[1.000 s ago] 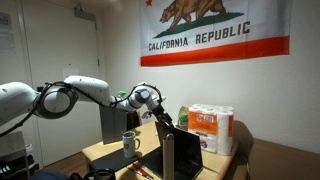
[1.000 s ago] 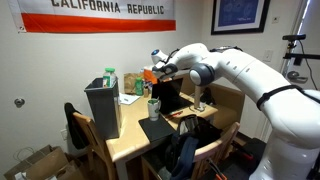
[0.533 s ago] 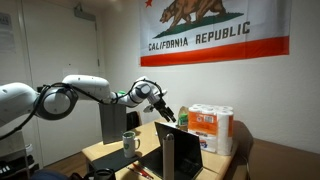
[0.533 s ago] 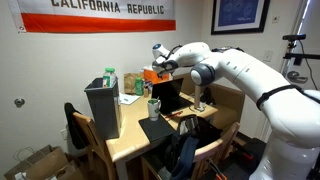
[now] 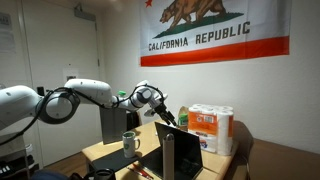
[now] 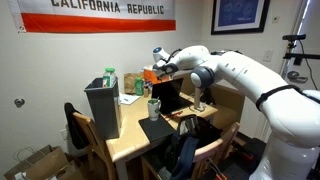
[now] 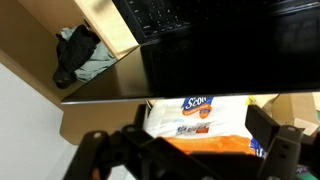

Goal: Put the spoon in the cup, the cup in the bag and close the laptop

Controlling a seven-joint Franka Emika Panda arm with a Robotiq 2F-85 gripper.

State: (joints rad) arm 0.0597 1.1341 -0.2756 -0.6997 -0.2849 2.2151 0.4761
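My gripper (image 5: 160, 106) hangs open and empty above the top edge of the open laptop (image 5: 180, 152), also seen in an exterior view (image 6: 150, 75). In the wrist view its two fingers (image 7: 190, 148) spread wide, with the laptop's dark screen (image 7: 220, 50) and keyboard below them. The upright dark grey bag (image 5: 112, 122) stands at the table's far side, apart from the gripper, and shows in both exterior views (image 6: 102, 106). A pale grey handled mug (image 5: 130, 141) sits beside the bag. I cannot make out the dark tumbler cup or the spoon.
A pack of Scott paper towels (image 5: 211, 127) stands behind the laptop, filling the gap between the fingers in the wrist view (image 7: 195, 112). A green bottle (image 5: 183, 117) is next to it. Dark clothing (image 7: 76, 55) hangs over a chair. Chairs surround the wooden table (image 6: 135, 145).
The gripper rose a little, then dropped back slightly over the laptop's lid edge. It stays open. Nothing on the table has moved.
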